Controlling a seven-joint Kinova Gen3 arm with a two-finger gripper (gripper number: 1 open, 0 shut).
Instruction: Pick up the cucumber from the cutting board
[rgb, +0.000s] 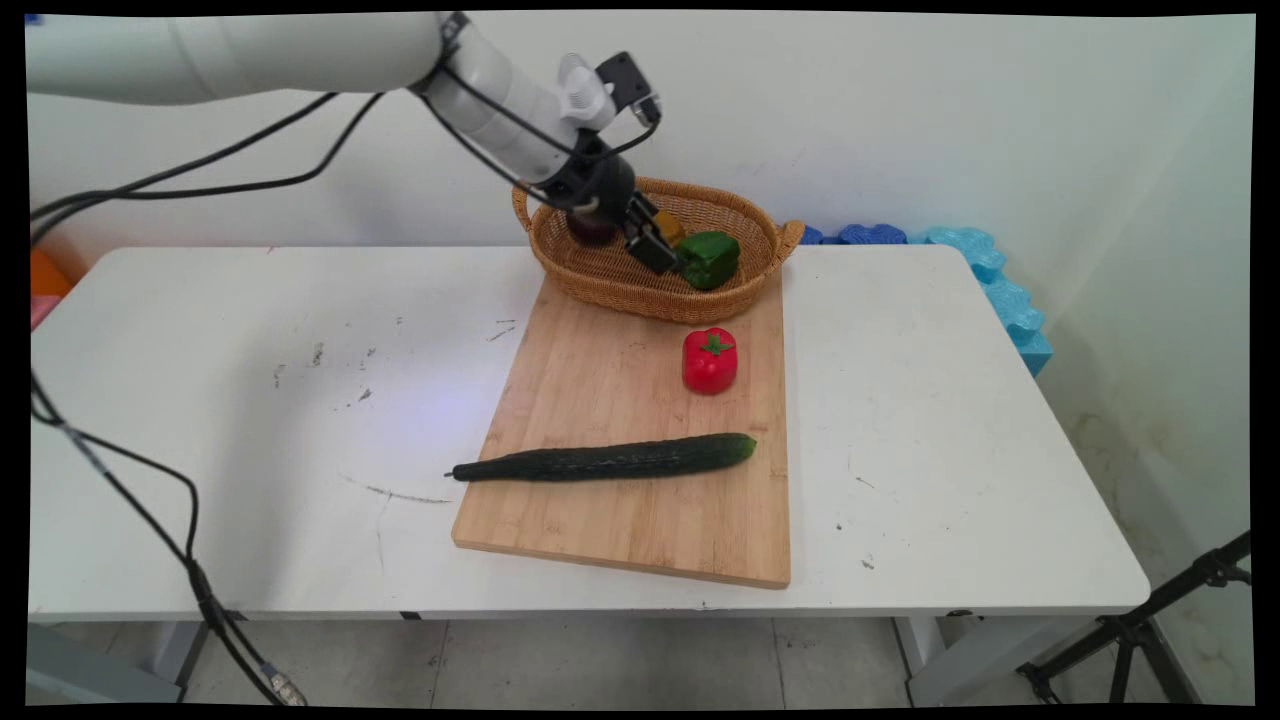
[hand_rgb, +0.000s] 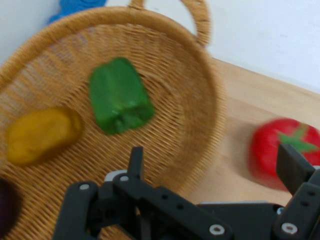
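Over the basket (rgb: 660, 290) hangs the tool (rgb: 655, 240), spread wide and empty, nearest the green pepper (rgb: 710, 258) lying inside; it looks light, smooth, likely slippery, best pinched across its flat sides

- I can read no lettering, label, brand, number or sign on anything before me, in either view, from above or along my hand.

1. You had the claw (rgb: 655, 240) covering part of the yellow item (rgb: 670, 227) and the dark purple item (rgb: 590, 230) in the basket (rgb: 600, 275).
2. Your hand view cut the purple item off at its left edge.
3. The red pepper (hand_rgb: 282, 152) was blurred there.
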